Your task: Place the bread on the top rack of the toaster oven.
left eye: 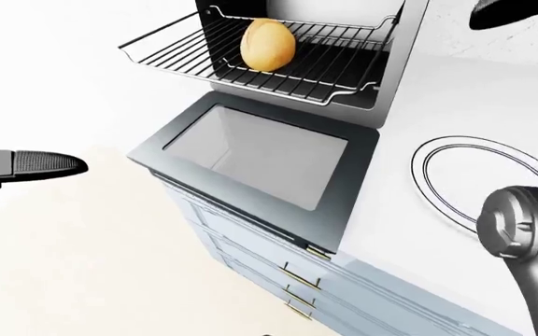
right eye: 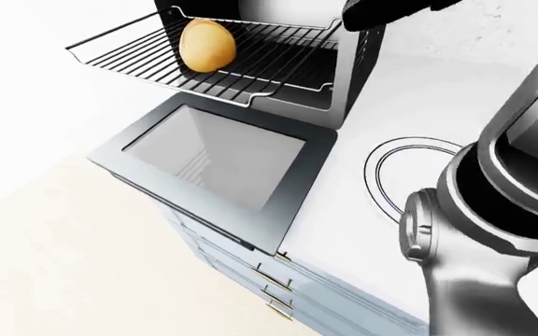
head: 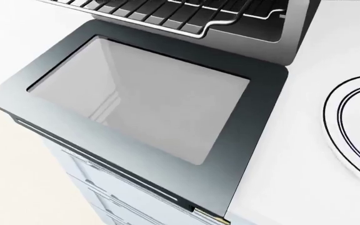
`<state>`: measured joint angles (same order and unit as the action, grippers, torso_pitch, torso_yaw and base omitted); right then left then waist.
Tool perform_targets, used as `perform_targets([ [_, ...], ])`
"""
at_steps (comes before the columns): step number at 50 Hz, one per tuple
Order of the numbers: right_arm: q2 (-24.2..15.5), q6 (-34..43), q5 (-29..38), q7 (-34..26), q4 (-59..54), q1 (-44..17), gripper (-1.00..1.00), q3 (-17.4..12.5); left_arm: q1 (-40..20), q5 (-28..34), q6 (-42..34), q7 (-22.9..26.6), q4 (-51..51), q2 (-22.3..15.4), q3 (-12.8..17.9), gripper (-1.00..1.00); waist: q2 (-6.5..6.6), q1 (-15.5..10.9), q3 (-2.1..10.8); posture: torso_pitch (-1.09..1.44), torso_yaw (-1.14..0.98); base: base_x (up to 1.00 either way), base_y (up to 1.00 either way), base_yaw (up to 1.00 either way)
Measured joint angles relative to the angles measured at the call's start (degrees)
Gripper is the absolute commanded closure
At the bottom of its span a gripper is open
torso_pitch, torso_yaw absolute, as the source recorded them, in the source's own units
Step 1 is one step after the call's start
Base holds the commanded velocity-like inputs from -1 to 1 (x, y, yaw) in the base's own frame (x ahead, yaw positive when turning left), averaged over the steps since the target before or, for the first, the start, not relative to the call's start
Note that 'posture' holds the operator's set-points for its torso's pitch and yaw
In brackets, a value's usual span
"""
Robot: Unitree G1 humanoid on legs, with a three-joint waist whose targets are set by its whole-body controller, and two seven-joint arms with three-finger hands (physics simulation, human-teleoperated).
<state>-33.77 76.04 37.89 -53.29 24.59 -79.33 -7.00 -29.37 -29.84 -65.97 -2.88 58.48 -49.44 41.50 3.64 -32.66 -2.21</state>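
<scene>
A golden bread roll lies on the wire rack, which is pulled out of the toaster oven at the top of the left-eye view. No hand touches it. The oven's glass door hangs open and flat below the rack; it fills the head view. My right arm rises at the right, and a dark part of the right hand shows at the top edge beside the oven. My left hand is a dark shape at the far left, away from the oven.
A white plate with a dark rim ring lies on the white counter to the right of the oven door. Pale drawer fronts with brass handles sit under the counter. Beige floor is at the lower left.
</scene>
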Motion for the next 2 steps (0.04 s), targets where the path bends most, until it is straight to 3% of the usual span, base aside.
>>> perform_targets([
  [2, -0.52, 0.52, -0.44, 0.37, 2.47, 3.15, -1.00, -1.13, 0.11, -0.28, 0.05, -0.05, 0.01, -0.20, 0.01, -1.00, -0.11, -0.07, 0.05, 0.00, 0.50, 0.00, 0.00, 0.00],
])
